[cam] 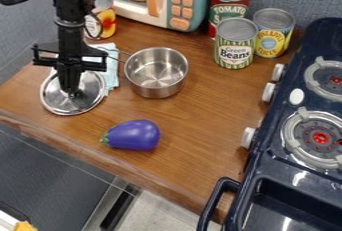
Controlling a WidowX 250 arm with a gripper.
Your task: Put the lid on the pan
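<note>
Silver pan [157,89], lid [56,100] beside it under hand [71,91], cans [235,47] behind

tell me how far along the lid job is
Done: no covering yet; the pan stands open, with the lid beside it. In hand: the gripper is down at the lid's middle; I can't tell if it has hold. Left: bring the lid over and set it on.
</note>
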